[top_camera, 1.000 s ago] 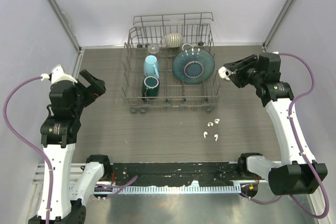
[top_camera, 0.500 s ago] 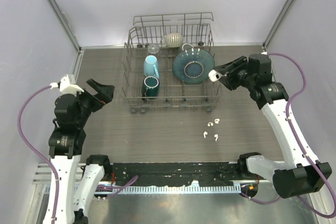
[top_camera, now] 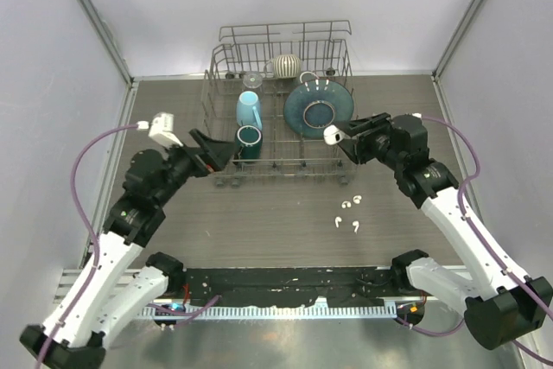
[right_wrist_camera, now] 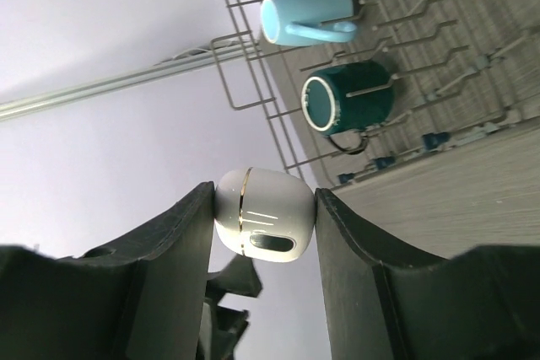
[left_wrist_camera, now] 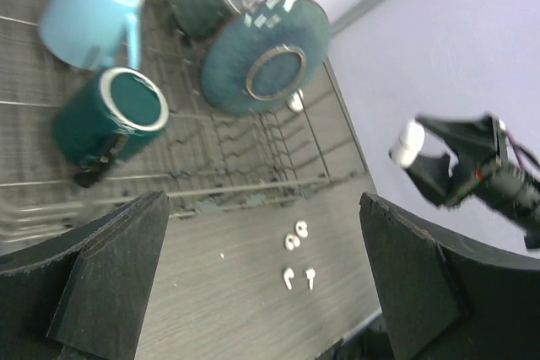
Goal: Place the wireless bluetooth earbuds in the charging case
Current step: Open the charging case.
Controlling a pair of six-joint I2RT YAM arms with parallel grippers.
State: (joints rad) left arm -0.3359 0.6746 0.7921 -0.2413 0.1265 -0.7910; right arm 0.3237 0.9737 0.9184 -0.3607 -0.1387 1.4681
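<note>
Left hand (top_camera: 222, 151), right hand (top_camera: 338, 136) nearer rack (top_camera: 285, 164)

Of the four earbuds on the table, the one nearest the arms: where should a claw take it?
Probably from straight above with the open left claw, pinching that earbud across its rounded head. It lies flat on the table, apart from the other three, leaving room on either side.

Earbuds (top_camera: 335, 221) on table (top_camera: 259, 213), 5 o'clock from dish rack (top_camera: 281, 164); inside rack, plate (top_camera: 318, 110) 3 o'clock from mugs (top_camera: 249, 110).
</note>
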